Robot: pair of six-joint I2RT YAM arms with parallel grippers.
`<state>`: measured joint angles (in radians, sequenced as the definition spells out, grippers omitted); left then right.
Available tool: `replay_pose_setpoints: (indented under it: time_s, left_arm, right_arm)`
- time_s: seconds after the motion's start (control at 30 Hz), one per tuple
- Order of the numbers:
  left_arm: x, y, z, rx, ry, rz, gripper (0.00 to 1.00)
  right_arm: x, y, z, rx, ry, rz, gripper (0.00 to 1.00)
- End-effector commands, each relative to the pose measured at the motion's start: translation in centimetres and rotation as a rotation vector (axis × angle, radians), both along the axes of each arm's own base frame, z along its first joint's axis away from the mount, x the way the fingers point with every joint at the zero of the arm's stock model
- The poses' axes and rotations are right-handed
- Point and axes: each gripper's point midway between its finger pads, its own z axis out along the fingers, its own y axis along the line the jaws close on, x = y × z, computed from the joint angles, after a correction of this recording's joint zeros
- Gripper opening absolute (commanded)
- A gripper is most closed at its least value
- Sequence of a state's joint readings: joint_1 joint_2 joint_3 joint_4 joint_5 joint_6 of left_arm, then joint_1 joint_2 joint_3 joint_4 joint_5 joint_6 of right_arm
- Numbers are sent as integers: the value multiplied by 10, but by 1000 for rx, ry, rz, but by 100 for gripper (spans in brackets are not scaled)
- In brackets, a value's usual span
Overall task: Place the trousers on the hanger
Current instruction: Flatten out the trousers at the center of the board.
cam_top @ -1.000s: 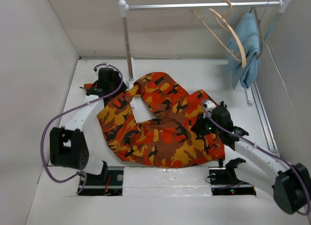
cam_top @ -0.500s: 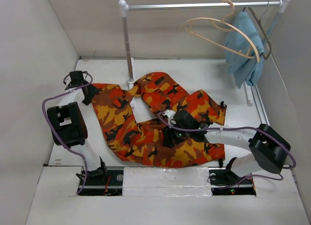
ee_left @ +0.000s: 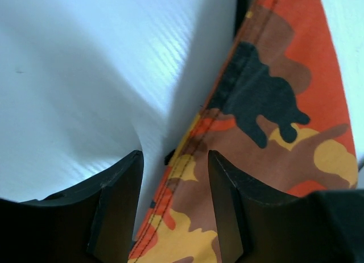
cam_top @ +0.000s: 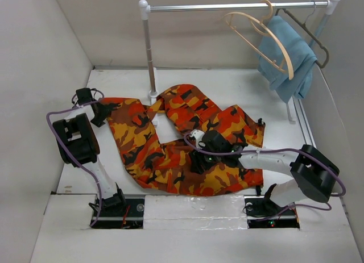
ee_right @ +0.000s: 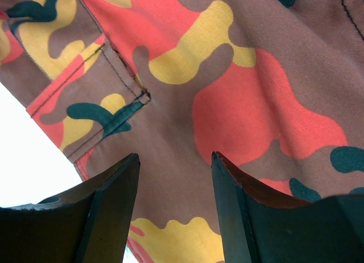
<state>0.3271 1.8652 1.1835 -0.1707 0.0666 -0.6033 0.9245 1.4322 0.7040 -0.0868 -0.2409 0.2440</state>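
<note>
The camouflage trousers (cam_top: 148,143) lie spread flat on the white table, one leg stretched to the left. My left gripper (cam_top: 98,112) sits at that leg's left end. In the left wrist view its jaws (ee_left: 175,161) stand apart with the stitched edge of the trousers (ee_left: 267,104) lying between them, and a strip of table shows beside the left finger. My right gripper (cam_top: 197,159) hovers open over the middle of the trousers (ee_right: 239,92), holding nothing (ee_right: 175,161). The tan wooden hanger (cam_top: 277,40) hangs tilted on the rail at the back right, far from both grippers.
A metal rail (cam_top: 227,7) spans the back on a white post (cam_top: 149,53) that stands just behind the trousers. A light-blue cloth (cam_top: 297,64) hangs on a thin dark hanger (cam_top: 311,40) at the rail's right end. Walls close in on the left, right and back.
The left arm swung out to the left and the trouser leg now lies stretched that way. The right gripper moved left over the trousers' middle. The wooden hanger and the blue cloth have swung.
</note>
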Motion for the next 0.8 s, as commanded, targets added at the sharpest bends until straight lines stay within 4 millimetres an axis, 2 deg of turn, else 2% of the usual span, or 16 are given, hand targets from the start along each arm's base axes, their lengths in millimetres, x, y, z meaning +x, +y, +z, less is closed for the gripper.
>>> replay_pose_setpoints:
  time_s: [0.0,0.13,0.23,0.37,0.53,0.63,0.67,0.7,0.73,0.77]
  left_arm:
    - [8,-10,4,-25,-53,-63,45]
    - [37,3,33,40,-131,-89,46]
    - [53,16,39,97,-144,-102,47]
    - [66,24,23,115,-107,-115,47]
    - [78,17,-4,64,-100,-160,43]
    - [82,14,-3,50,-128,-164,30]
    - [83,13,0,48,-139,-166,13]
    - [85,11,8,43,-161,-169,4]
    - [86,12,15,45,-172,-166,0]
    - [86,11,20,43,-179,-163,0]
  right_arm:
    - [5,9,3,23,-38,25,59]
    - [5,8,0,15,-37,23,59]
    - [0,7,-8,0,-21,26,59]
    - [-6,9,-12,-2,-3,20,58]
    - [-7,13,-13,-12,7,24,58]
    - [-8,17,-11,-10,2,32,57]
    - [-7,18,-10,-10,2,32,58]
    - [-7,19,-10,-7,0,32,58]
    - [-6,20,-10,-10,0,35,57]
    - [-6,21,-10,-10,-4,44,57]
